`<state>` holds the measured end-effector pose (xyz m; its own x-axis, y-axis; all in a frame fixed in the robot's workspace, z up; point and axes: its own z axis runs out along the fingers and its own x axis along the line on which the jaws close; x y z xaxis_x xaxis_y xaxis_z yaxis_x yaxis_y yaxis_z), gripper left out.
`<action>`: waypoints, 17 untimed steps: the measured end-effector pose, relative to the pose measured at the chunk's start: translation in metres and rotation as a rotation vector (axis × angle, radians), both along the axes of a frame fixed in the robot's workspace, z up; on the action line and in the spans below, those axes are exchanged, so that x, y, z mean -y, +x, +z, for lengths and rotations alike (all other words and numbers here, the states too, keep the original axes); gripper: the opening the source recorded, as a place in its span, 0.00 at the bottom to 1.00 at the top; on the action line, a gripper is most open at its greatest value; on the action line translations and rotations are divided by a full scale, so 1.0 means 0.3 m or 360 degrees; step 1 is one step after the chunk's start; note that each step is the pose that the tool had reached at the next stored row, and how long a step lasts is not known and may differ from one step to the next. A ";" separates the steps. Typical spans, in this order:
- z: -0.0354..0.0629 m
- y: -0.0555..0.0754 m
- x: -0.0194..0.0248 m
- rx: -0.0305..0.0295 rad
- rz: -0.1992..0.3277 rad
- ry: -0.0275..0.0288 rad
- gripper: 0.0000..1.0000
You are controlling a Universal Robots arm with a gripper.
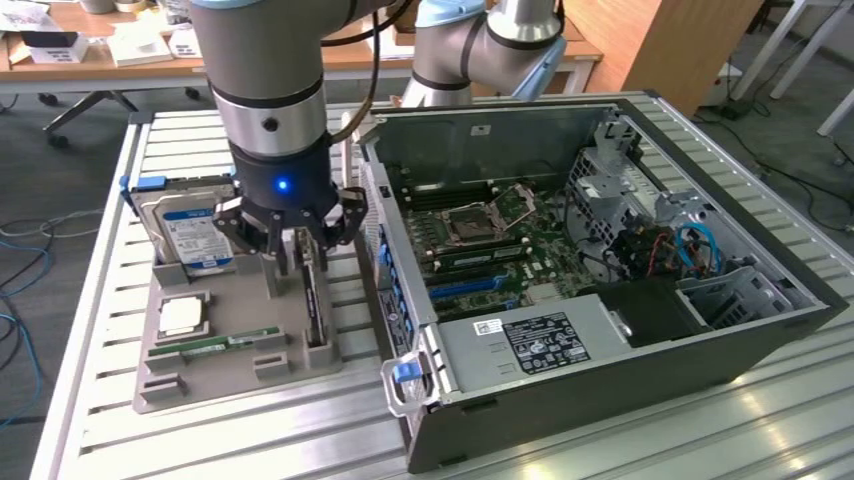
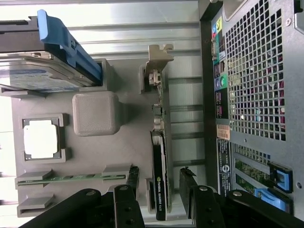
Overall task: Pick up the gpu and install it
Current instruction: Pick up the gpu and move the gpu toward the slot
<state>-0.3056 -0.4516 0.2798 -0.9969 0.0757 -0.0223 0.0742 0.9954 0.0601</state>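
gripper (image 1: 296,262) spread, straddling gpu (image 1: 315,310) standing on edge in gray tray (image 2: 135,137) | looks light, stiff, fragile | pinch the flat faces mid-card imo

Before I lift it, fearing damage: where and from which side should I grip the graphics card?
Pinch the graphics card across its flat faces at the upper edge, coming straight down: it stands on edge in the grey holder, open pincer astride it.

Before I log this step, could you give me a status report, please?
Fingers open, straddling the graphics card. Card upright in tray, not lifted. Tray post close by.
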 end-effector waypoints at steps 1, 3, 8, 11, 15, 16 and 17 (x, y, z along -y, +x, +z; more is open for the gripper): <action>-0.002 0.001 0.000 -0.00002 0.0000 0.00000 0.47; -0.004 0.007 0.000 -0.00001 0.0000 -0.00001 0.47; -0.018 0.011 0.000 0.00001 0.0000 0.00001 0.47; -0.035 0.011 0.000 0.00000 0.0000 0.00000 0.47; -0.053 0.011 0.000 0.00001 0.0000 0.00000 0.47; -0.056 0.011 0.000 0.00000 0.0000 0.00000 0.47; -0.059 0.011 0.000 0.00000 0.0000 0.00000 0.47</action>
